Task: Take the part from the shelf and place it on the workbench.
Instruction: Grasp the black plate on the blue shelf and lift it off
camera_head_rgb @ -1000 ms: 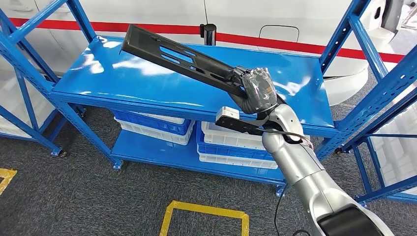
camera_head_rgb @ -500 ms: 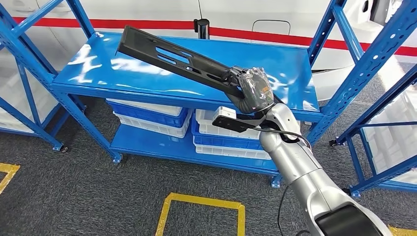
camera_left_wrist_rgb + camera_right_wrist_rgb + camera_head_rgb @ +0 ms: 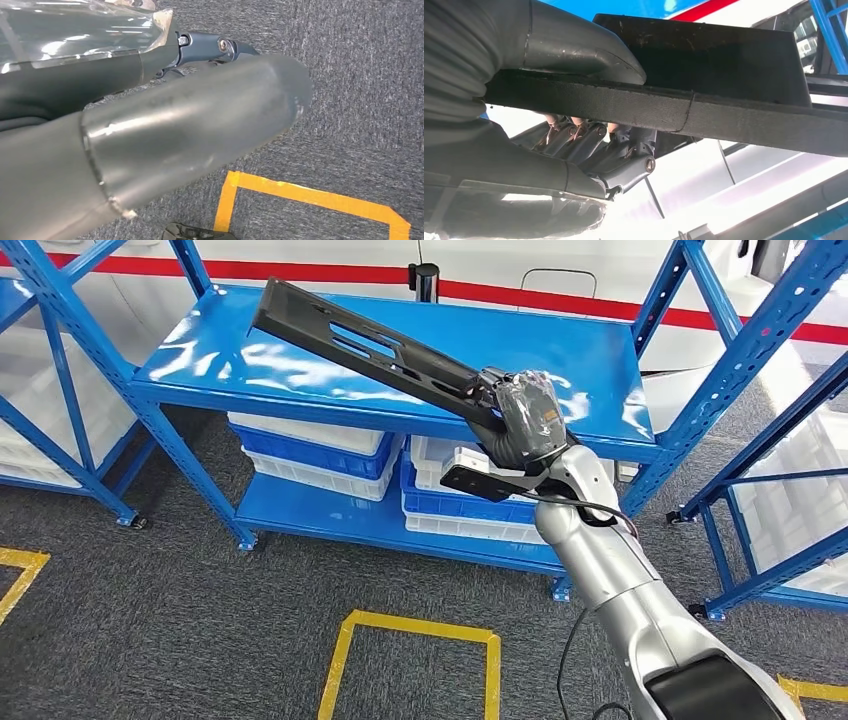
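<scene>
gripping black part (image 3: 370, 348) | right hand (image 3: 520, 420) clenched on its end, thumb (image 3: 579, 50) on top | left hand (image 3: 150, 135) state unclear

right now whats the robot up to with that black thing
The robot's right hand grips one end of a long black slotted part, thumb on one face and fingers on the other. The part is held tilted above the top deck of the blue shelf, its far end raised over it. White and blue bins sit on the lower level. The left hand hangs over grey carpet with yellow floor tape.
</scene>
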